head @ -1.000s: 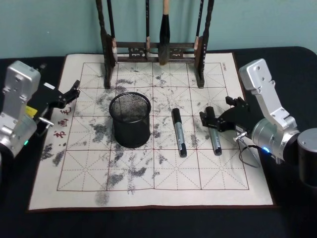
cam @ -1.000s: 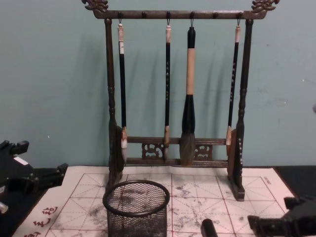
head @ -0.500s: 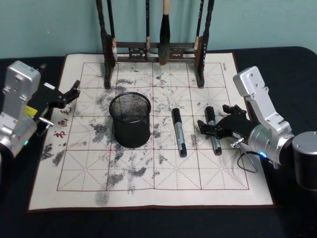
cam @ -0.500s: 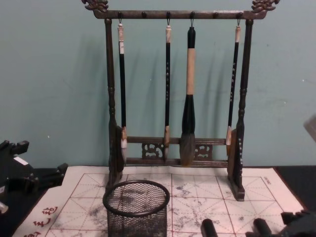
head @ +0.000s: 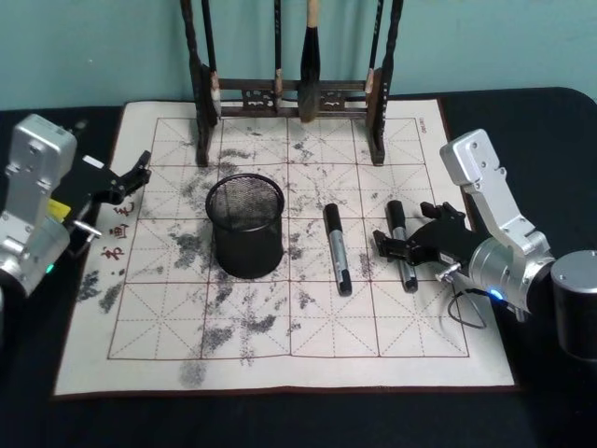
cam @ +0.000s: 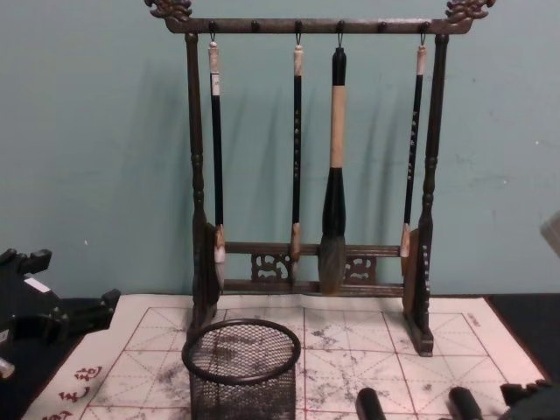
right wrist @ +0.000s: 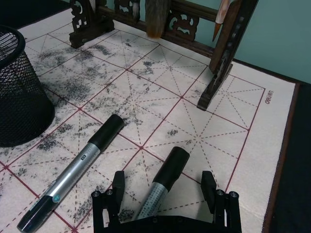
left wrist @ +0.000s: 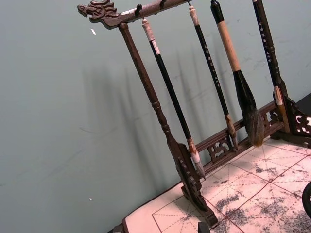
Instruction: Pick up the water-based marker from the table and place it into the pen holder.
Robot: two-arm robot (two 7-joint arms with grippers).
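Observation:
Two grey markers with black caps lie side by side on the white mat of the table [head: 308,359]. The left marker [head: 337,249] [right wrist: 73,174] lies free. The right marker [head: 401,245] [right wrist: 164,182] lies between the fingers of my right gripper [head: 412,233] [right wrist: 163,188], which is open and straddles it low over the mat. The black mesh pen holder [head: 245,225] [right wrist: 19,97] [cam: 242,372] stands upright left of the markers. My left gripper [head: 123,180] [cam: 52,302] rests open at the mat's left edge.
A tall dark wooden brush rack [head: 289,93] [cam: 315,166] [left wrist: 194,145] hung with several brushes stands at the back of the mat. Dark tabletop [head: 541,121] surrounds the mat. The black caps of both markers [cam: 371,403] poke up at the chest view's bottom edge.
My right gripper has dropped lower and shifted slightly toward me, so its fingers now straddle the right marker. The left arm, the markers and the pen holder have not moved.

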